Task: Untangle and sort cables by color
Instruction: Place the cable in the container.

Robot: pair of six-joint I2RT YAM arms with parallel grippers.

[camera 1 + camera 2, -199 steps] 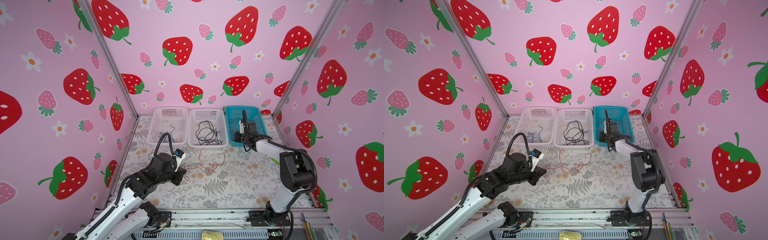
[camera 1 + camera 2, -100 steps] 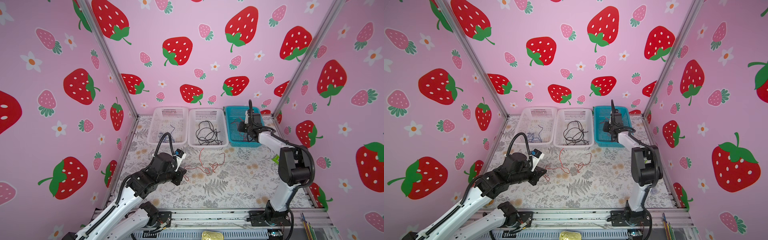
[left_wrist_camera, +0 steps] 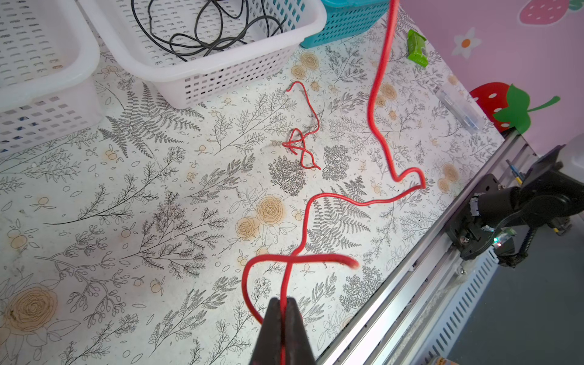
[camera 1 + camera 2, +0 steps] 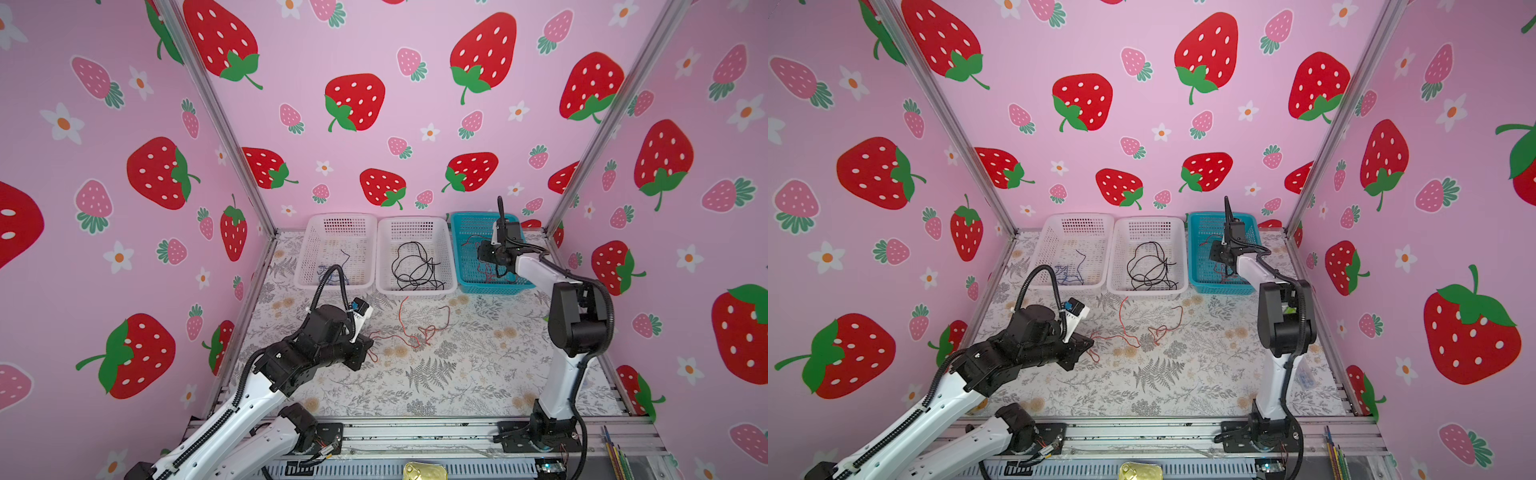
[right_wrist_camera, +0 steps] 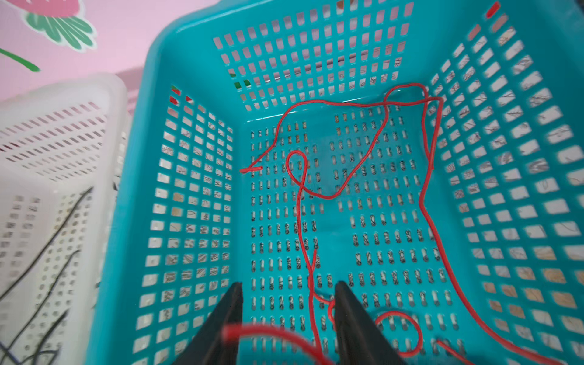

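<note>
Cable (image 3: 316,258) red, thin, kinked | L tool (image 3: 285,303) pinching it | R tool (image 5: 289,284) released

Three baskets (image 4: 316,282) (image 4: 415,291) (image 4: 490,286), two arms (image 4: 291,361) (image 4: 577,320)

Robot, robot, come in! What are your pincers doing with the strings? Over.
Left pincer shut on a long red cable. Right pincer open above teal basket, red cables lying inside. Nothing blocking.
</note>
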